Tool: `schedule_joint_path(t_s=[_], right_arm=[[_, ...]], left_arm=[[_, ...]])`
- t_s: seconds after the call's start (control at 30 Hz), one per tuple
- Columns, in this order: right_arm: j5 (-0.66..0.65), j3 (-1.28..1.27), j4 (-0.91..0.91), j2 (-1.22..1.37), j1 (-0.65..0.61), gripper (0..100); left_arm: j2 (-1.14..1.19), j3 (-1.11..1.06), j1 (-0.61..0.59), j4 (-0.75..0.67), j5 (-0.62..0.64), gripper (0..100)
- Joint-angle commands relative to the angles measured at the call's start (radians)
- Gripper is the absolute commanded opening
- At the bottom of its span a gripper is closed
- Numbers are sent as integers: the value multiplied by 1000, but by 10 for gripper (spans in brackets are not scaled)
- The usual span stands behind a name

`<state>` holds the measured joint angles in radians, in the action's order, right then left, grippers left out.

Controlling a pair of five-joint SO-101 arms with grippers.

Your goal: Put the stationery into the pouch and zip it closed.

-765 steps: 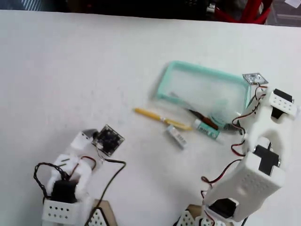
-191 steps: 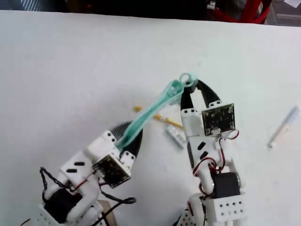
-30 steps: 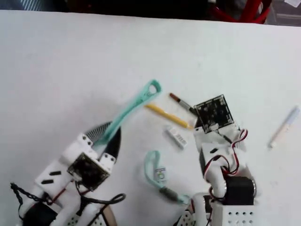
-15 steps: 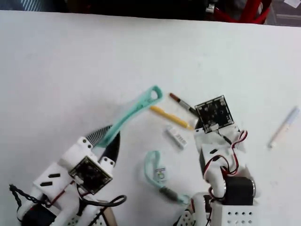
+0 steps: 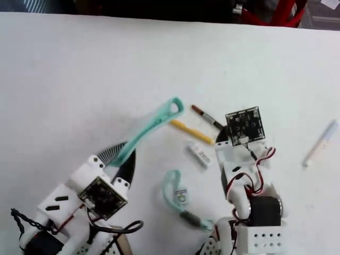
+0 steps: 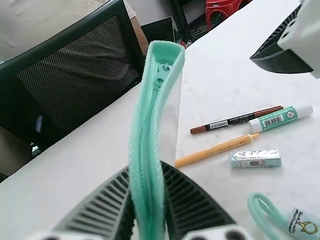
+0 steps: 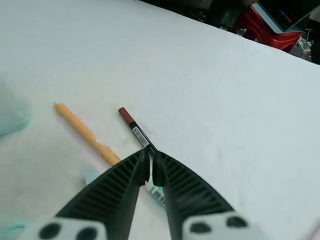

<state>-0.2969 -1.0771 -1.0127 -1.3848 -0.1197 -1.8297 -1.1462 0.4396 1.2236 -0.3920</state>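
Well, above the broad white table (image 5: 79, 69), the left gripper (image 5: 119, 154) is clamped on a slim mint-green zip pouch (image 5: 143, 133), which stands edge-on and slants toward one o'clock. At its four o'clock, the right gripper (image 7: 150, 152) hovers empty over the end of a thin brown pen (image 7: 134, 129), beside a yellow pen (image 5: 191, 133).

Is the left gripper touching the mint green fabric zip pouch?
Touching. The left wrist view shows the left gripper with its jaws closed on the mint green fabric zip pouch, whose edge is pinched between them.
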Motion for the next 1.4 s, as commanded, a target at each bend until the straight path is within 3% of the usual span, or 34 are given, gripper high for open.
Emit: schedule_joint_path(t_s=[0.0,0.17,0.33,0.47,0.6,0.7,0.87,1.2,1.37], right_arm=[[9,100,21,-7,-59,23],[57,347,-84,2,-173,122],[63,686,-288,50,-358,78],[106,994,-507,337,-519,106],[216,1326,-691,707,-529,111],[252,1473,-707,858,-535,113],[255,1499,-707,949,-545,113],[247,1352,-708,918,-532,113],[147,1229,-707,914,-529,113]], left_arm=[[5,-38,-8,8,-9,21],[5,-52,-8,-21,-6,21],[5,-54,-8,-34,-6,21],[5,-57,-8,-52,-5,21],[5,-69,-8,-55,-5,21],[5,-107,-10,-89,-5,21],[5,-158,-8,-158,-5,21],[5,-152,-12,-163,-5,21],[5,-152,-16,-189,-5,21]])
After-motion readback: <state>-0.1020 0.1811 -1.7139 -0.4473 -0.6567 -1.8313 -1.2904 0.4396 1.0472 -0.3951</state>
